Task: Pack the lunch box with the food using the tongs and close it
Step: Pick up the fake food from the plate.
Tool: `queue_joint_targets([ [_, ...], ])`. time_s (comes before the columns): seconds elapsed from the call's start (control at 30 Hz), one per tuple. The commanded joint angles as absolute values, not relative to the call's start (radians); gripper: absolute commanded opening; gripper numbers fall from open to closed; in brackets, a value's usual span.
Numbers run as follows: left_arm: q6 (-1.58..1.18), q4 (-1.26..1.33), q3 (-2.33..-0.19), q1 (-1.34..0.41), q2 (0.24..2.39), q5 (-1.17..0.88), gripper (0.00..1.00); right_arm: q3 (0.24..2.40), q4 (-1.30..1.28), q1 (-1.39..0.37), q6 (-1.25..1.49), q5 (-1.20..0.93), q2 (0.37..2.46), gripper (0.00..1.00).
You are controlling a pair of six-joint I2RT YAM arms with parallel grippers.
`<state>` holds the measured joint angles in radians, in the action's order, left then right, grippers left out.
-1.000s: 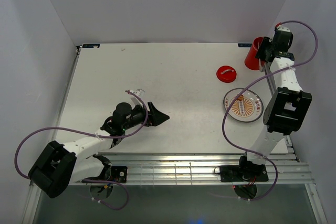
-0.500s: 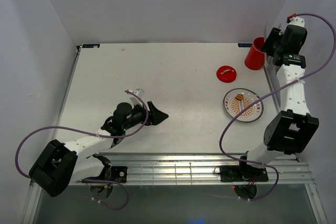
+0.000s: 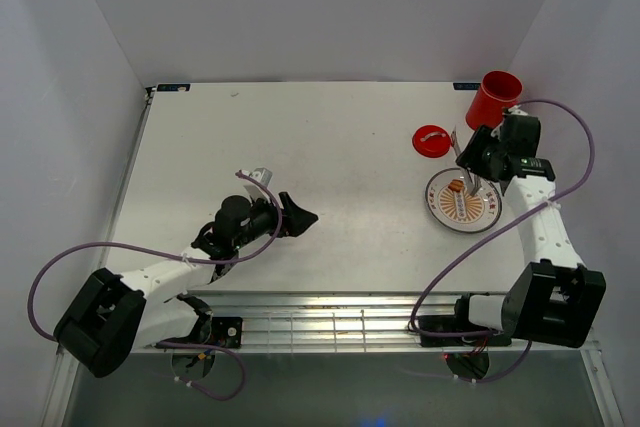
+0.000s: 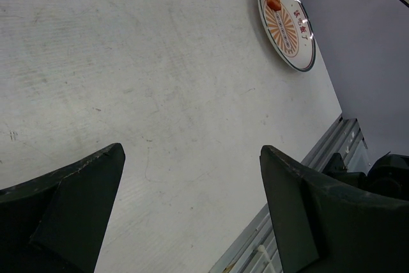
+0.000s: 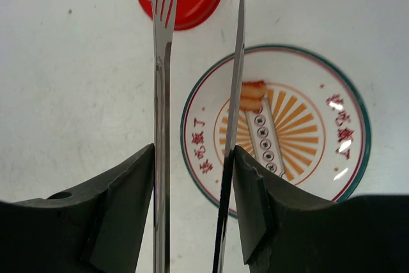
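The right hand (image 3: 478,159), reaching over the plate (image 3: 492,215) beside the lid (image 3: 431,140) and lunch box (image 3: 493,99), clamps the tongs (image 5: 163,94) above the food (image 5: 253,91), while the left hand (image 3: 290,217) hangs wide open over the surface (image 3: 300,137).

Surface (image 3: 330,147): white, flat, lightly scuffed. Items on it, all at right side:
1. Lunch box (image 3: 493,99) – red, upright, top open, back-right corner.
2. Lid (image 3: 431,139) – red w/ silver handle, lying flat, near box, not touching.
3. Plate (image 3: 487,209) – round, orange pattern, just in front of lid, apart.
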<state>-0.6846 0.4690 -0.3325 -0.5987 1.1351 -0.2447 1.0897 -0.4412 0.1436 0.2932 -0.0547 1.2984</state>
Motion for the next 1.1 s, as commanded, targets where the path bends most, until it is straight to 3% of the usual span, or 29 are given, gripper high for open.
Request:
queue_joint_targets([
  [0.0,-0.646,0.453,-0.327,-0.603,1.111,-0.201,0.97,1.025,-0.440,0.082,0.339,-0.014,1.197,0.56],
  [0.2,-0.634,0.443,-0.333,-0.603,1.127,-0.170,0.97,0.907,-0.482,-0.035,0.385,0.095,1.083,0.57],
  [0.47,-0.635,0.436,-0.330,-0.603,1.109,-0.169,0.97,0.827,-0.525,-0.064,0.407,0.166,0.951,0.58],
  [1.07,-0.635,0.426,-0.347,-0.603,1.138,-0.167,0.97,0.716,-0.466,-0.064,0.425,0.207,0.937,0.57],
])
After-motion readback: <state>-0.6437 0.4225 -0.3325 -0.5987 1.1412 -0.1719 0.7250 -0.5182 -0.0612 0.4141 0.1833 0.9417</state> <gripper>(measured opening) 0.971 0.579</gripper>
